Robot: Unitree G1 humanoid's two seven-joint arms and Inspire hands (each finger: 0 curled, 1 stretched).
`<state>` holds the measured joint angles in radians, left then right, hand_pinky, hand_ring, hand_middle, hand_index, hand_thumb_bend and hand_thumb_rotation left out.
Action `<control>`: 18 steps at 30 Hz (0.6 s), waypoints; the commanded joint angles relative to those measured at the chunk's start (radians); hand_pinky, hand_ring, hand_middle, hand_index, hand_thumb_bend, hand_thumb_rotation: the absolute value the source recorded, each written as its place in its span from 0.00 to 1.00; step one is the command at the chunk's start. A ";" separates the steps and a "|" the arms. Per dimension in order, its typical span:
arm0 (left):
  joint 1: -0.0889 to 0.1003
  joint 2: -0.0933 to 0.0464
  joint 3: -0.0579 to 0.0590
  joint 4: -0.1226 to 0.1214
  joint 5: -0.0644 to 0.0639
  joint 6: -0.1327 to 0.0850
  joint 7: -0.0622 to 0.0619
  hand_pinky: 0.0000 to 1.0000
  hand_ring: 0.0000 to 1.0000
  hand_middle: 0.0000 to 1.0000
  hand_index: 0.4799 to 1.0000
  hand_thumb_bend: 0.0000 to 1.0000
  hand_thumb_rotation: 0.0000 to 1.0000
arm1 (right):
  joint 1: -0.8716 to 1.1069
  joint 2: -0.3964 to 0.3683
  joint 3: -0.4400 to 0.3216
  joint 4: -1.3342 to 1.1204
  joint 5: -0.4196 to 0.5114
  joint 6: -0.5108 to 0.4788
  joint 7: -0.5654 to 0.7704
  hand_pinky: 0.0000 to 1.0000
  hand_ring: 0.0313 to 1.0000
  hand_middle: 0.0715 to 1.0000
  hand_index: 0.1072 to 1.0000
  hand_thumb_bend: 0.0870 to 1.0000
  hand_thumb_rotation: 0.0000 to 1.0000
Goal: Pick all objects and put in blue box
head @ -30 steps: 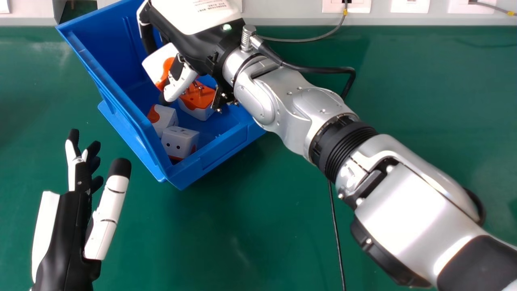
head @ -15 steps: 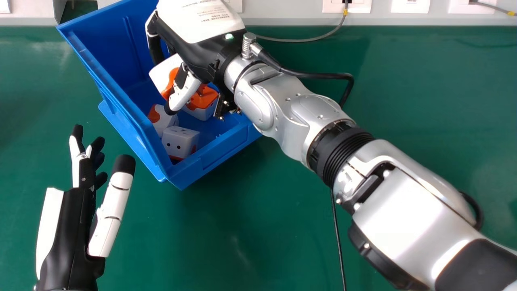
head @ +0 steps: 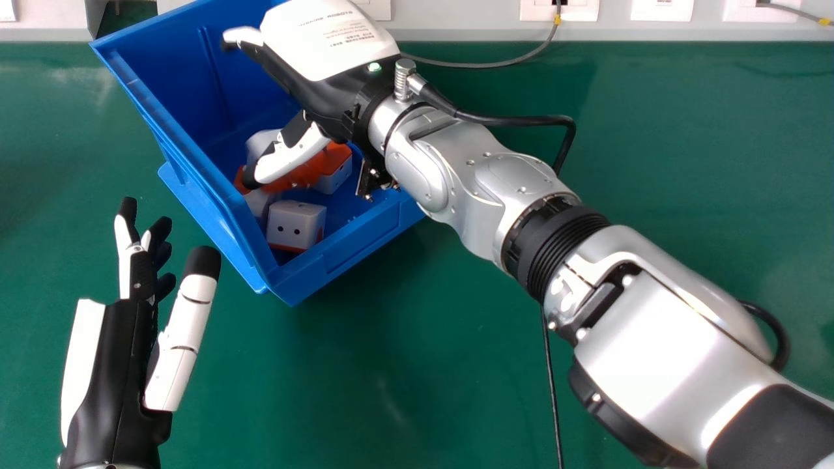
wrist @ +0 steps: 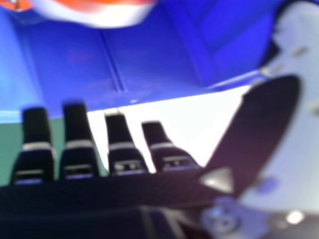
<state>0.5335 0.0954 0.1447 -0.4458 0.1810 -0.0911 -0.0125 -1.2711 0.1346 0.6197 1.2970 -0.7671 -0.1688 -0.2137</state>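
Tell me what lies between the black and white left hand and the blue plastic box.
In the head view, a strip of green tabletop lies between the left hand and the blue box.

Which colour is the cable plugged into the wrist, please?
The wrist cable is black, clearest in the head view.

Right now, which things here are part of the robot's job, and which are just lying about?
Part of the job:
blue box
white-and-orange blocks in it
right hand, open, over the box

Just about:
grey cable at the back
white wall plates behind
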 commanded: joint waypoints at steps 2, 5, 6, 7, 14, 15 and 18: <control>-0.011 0.006 0.005 -0.007 -0.002 -0.012 0.006 0.94 0.97 0.98 1.00 0.64 1.00 | -0.005 -0.008 -0.007 -0.022 0.009 -0.011 -0.029 0.89 0.98 0.99 0.99 0.60 0.59; -0.014 0.007 0.007 -0.005 -0.008 -0.013 0.003 0.94 0.97 0.98 1.00 0.64 1.00 | -0.003 -0.008 -0.013 -0.025 0.018 -0.011 -0.037 0.90 0.99 0.99 0.99 0.60 0.59; -0.015 0.007 0.008 -0.003 -0.011 -0.013 0.003 0.94 0.97 0.98 1.00 0.64 1.00 | -0.002 -0.009 -0.015 -0.026 0.020 -0.011 -0.040 0.90 0.99 1.00 1.00 0.60 0.60; -0.016 0.007 0.009 -0.002 -0.012 -0.014 0.002 0.94 0.97 0.98 1.00 0.64 1.00 | -0.001 -0.010 -0.015 -0.027 0.021 -0.011 -0.042 0.90 1.00 1.00 1.00 0.60 0.60; -0.028 0.011 0.019 0.010 -0.029 -0.012 -0.005 0.94 0.97 0.98 1.00 0.64 1.00 | 0.001 -0.021 -0.038 -0.048 0.040 -0.021 -0.050 0.89 1.00 1.00 1.00 0.54 0.55; -0.030 0.012 0.019 0.013 -0.030 -0.013 -0.005 0.94 0.97 0.98 1.00 0.63 1.00 | 0.002 -0.026 -0.044 -0.055 0.044 -0.026 -0.051 0.90 1.00 1.00 1.00 0.52 0.53; -0.034 0.017 0.025 0.024 -0.036 -0.018 -0.008 0.94 0.97 0.98 1.00 0.62 1.00 | 0.009 -0.039 -0.065 -0.077 0.056 -0.043 -0.055 0.91 1.00 1.00 1.00 0.48 0.48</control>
<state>0.5038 0.1014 0.1634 -0.4184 0.1553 -0.0917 -0.0189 -1.2452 0.1118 0.5777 1.2544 -0.7346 -0.1937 -0.2440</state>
